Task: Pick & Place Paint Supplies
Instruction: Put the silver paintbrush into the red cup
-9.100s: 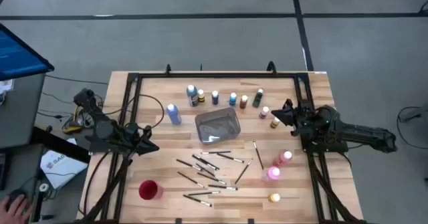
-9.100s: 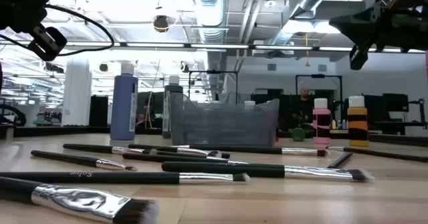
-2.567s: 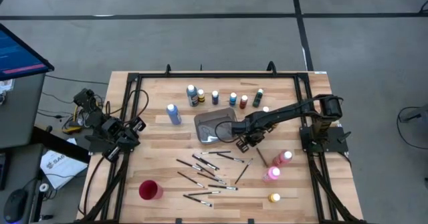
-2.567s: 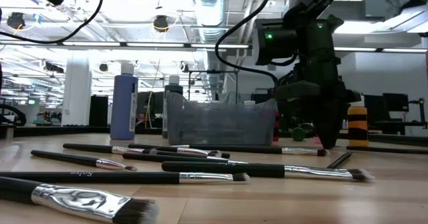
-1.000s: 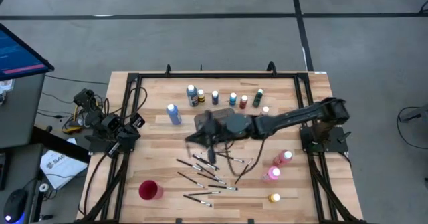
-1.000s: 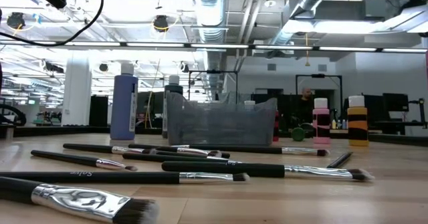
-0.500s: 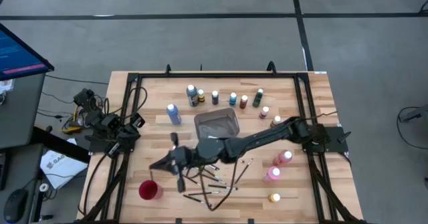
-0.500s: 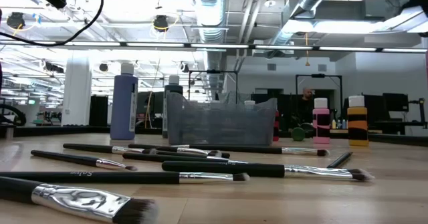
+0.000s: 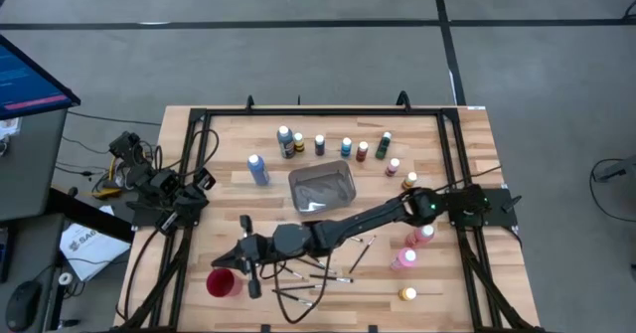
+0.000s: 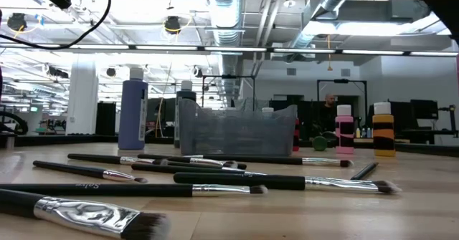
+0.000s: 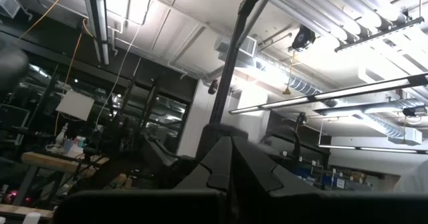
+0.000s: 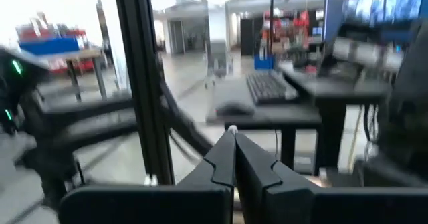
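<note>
The high view looks straight down on the whole table (image 9: 467,134); the low view sits at tabletop height among the paintbrushes (image 10: 215,190), facing the grey tray (image 10: 237,132) both share; each wrist view looks out past its own fingers, the right level into the room, the left tilted up toward the ceiling.

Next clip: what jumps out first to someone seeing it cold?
The right arm stretches across the table, its shut gripper above the near-left part, just beside the red cup. Under it lie scattered paintbrushes, with a grey tray mid-table and paint bottles in a row behind it. The left gripper waits at the left edge.
</note>
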`<state>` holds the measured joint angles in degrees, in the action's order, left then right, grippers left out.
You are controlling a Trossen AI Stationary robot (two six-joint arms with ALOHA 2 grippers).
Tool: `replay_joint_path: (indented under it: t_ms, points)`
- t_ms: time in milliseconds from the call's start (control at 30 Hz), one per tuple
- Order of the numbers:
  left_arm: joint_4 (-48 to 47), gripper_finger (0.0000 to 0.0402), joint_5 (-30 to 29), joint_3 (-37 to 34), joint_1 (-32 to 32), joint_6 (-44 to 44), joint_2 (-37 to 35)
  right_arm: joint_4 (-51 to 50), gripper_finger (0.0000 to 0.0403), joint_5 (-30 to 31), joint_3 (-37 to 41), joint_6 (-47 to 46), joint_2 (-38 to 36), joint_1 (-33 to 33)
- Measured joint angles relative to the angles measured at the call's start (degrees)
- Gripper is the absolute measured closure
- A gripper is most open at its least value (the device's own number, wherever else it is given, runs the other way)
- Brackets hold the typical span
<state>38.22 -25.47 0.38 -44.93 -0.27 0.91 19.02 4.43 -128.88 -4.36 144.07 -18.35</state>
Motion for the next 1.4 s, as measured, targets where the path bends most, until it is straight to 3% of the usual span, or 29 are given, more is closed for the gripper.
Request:
replay_joint_path:
  t_ms: [367, 700, 867, 1067, 1233, 1400]
  points:
    - [0.0, 0.0399, 0.3, 0.0, 0.0, 0.0, 0.4, -4.4, 0.0388, -0.1, -0.1, 0.3, 2.5, 0.5]
    - [0.0, 0.0399, 0.3, 0.0, 0.0, 0.0, 0.4, -11.7, 0.0244, -0.1, 0.0, -0.7, 1.0, 0.5]
    - [0.1, 0.0399, 0.3, 0.0, 0.0, 0.0, 0.4, -31.3, 0.0196, 2.9, -0.1, -5.3, -9.0, 0.6]
    - [0.2, 0.0399, 0.3, 0.0, 0.0, 0.0, 0.4, -60.4, 0.0198, 8.8, 0.0, -19.0, -18.7, 0.8]
    - [0.2, 0.0399, 0.2, 0.0, 0.0, 0.0, 0.4, -83.8, 0.0207, 13.4, -0.2, -33.7, -22.0, -0.4]
    - [0.2, 0.0399, 0.2, 0.0, 0.0, 0.0, 0.4, -102.8, 0.0193, 13.2, 0.4, -52.4, -19.8, -2.8]
